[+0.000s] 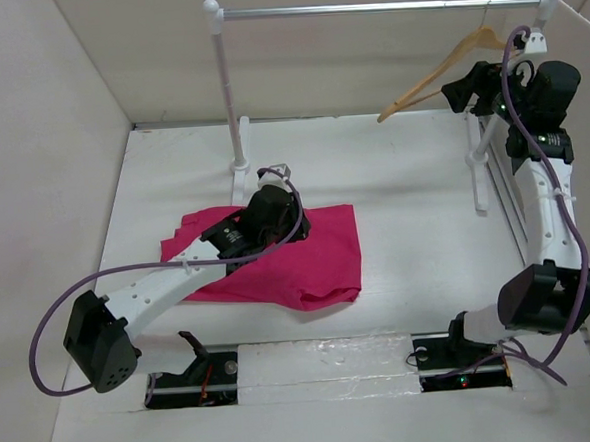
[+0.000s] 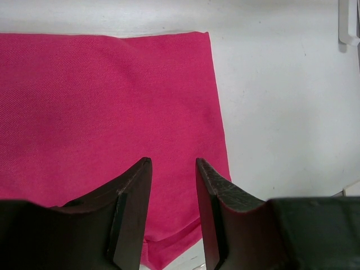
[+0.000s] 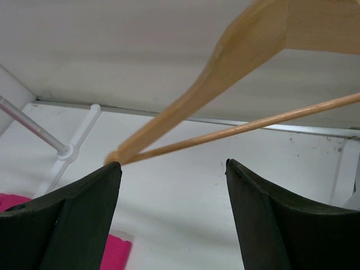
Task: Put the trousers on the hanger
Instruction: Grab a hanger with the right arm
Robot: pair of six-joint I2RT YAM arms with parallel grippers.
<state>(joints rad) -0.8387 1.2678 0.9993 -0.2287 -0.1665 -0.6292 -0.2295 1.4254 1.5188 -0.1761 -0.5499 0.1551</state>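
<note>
Hanging upper right, the hanger [image 1: 436, 72] lies just past the spread, empty right gripper [image 3: 173, 163]; left gripper [image 2: 172, 160], narrowly parted, seemingly grips nothing over the centre-left trousers [image 1: 327, 249].

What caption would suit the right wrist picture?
The open right gripper faces the wooden hanger, with pink trousers glimpsed on the table.

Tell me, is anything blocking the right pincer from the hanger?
Nothing visible does. The hanger hangs from the rail just ahead of the open right pincer, with only air between them.
</note>
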